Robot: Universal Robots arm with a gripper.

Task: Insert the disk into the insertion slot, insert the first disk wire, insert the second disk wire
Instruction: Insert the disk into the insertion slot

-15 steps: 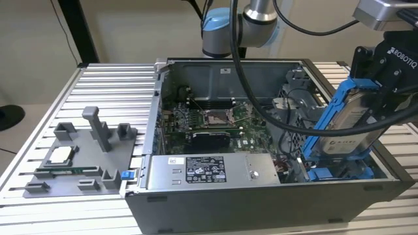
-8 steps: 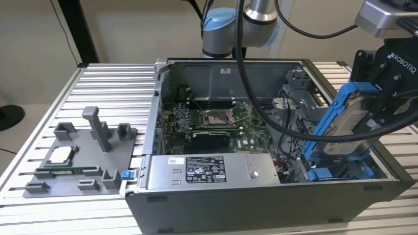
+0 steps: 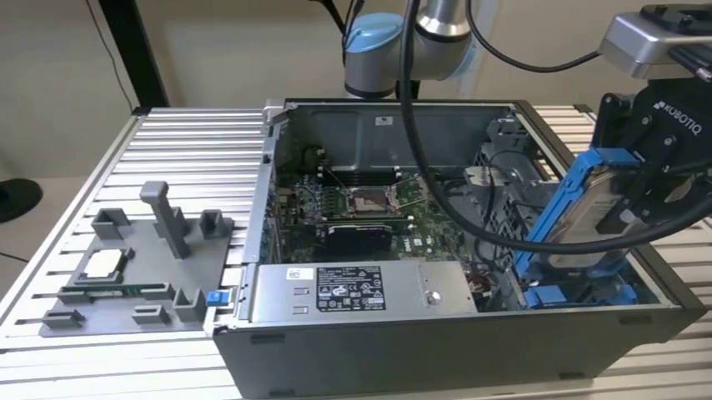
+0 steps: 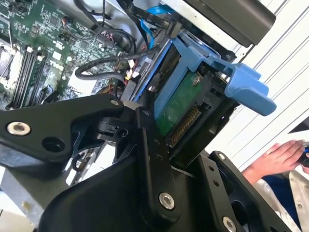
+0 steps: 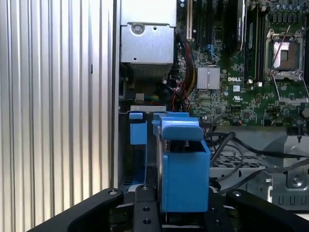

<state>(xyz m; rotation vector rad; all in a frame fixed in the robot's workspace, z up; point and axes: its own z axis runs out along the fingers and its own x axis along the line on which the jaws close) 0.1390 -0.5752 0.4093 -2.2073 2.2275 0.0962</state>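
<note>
Exterior view: the hand (image 3: 629, 208) pinched the disk (image 3: 573, 208), holding it tilted on edge above the insertion slot (image 3: 584, 293), at the end of the computer case (image 3: 445, 342) on the exterior view's right.

Second wrist view: the fingers (image 4: 149, 154) clamped the disk (image 4: 179, 104) over the case interior.

First wrist view: the disk (image 5: 186, 179) hung inside the case opening, near the slot's blue rails (image 5: 138, 131).
</note>
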